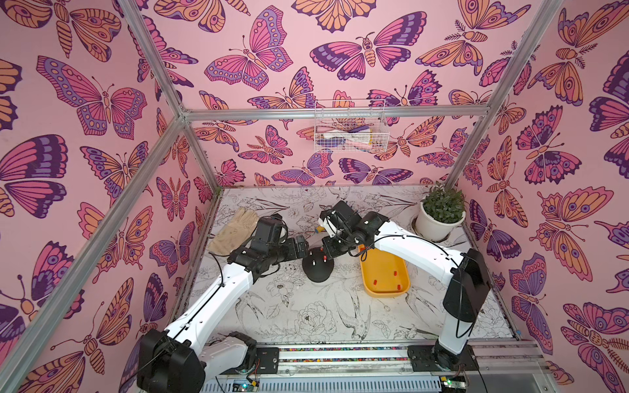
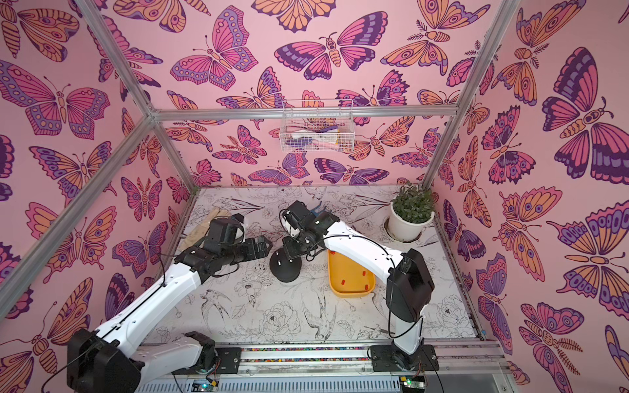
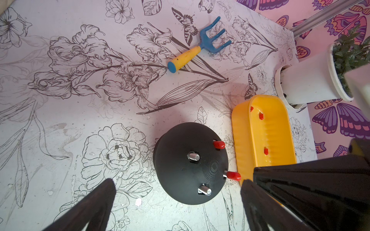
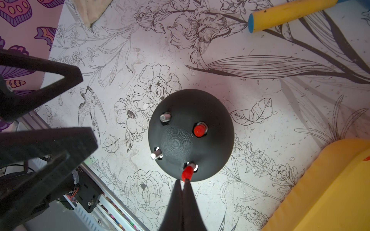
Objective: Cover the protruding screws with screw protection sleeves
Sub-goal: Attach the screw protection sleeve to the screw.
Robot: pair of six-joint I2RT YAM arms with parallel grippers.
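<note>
Your right gripper (image 4: 182, 181) is pinching fully closed, tips touching the tiny red rubbery sleeve (image 4: 187, 173) sitting on one silvery stud (image 4: 192, 165) of the black round dome (image 4: 190, 108). Your left gripper (image 3: 179, 181) is gaping wide, holding nothing. Two studs (image 4: 165, 117) are standing bare.

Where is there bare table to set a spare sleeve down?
Bare: the broad near strip between the black dome and the base rail. Crowded: the yellow tray sits close beside the dome; glove, rake and plant pot line the far edge.
</note>
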